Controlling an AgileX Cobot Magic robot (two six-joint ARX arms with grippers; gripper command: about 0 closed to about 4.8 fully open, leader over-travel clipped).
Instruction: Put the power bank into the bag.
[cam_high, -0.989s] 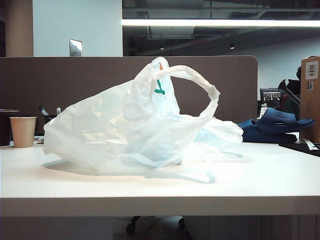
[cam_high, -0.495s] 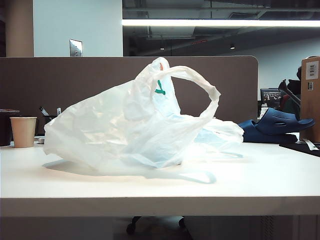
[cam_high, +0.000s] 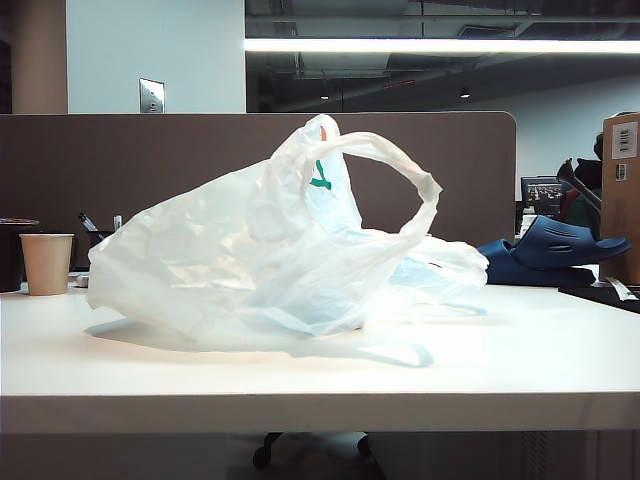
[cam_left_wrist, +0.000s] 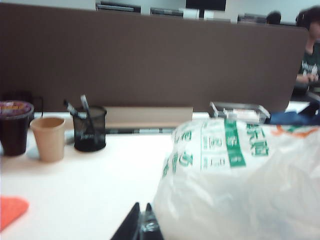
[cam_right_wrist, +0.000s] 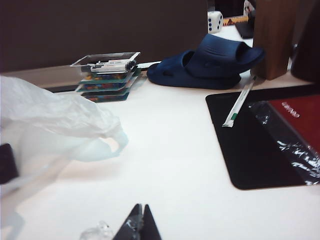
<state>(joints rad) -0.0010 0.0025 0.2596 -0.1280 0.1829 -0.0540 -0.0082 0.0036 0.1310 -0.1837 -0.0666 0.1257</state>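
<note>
- Nothing you can see on the table has shifted since a second ago: the bag (cam_high: 270, 255) sits in the same crumpled heap, one loop handle standing up.
- Far left, you have a paper cup (cam_high: 46, 263) against the brown partition; your left wrist view adds a dark lidded cup (cam_left_wrist: 14, 127), a mesh pen holder (cam_left_wrist: 90, 128) and an orange scrap (cam_left_wrist: 11, 210) on the white table (cam_high: 320, 385).
- Your left gripper (cam_left_wrist: 141, 225) sits low just beside the bag's green print, its black fingers nearly closed, probably on the bag's film.
- Through the bag's film at the edge of your right wrist view, a dark patch (cam_right_wrist: 7, 163) shows; it may be the power bank, but you cannot be sure.
- Your right gripper (cam_right_wrist: 138, 224) is closed and empty, above bare table near the bag's handle.
- Right of the bag lie the dark blue sandals (cam_high: 548, 252), a stack of clear cases (cam_right_wrist: 107, 75), a black mat (cam_right_wrist: 265, 135) and a red wrapped book (cam_right_wrist: 295, 120).
</note>
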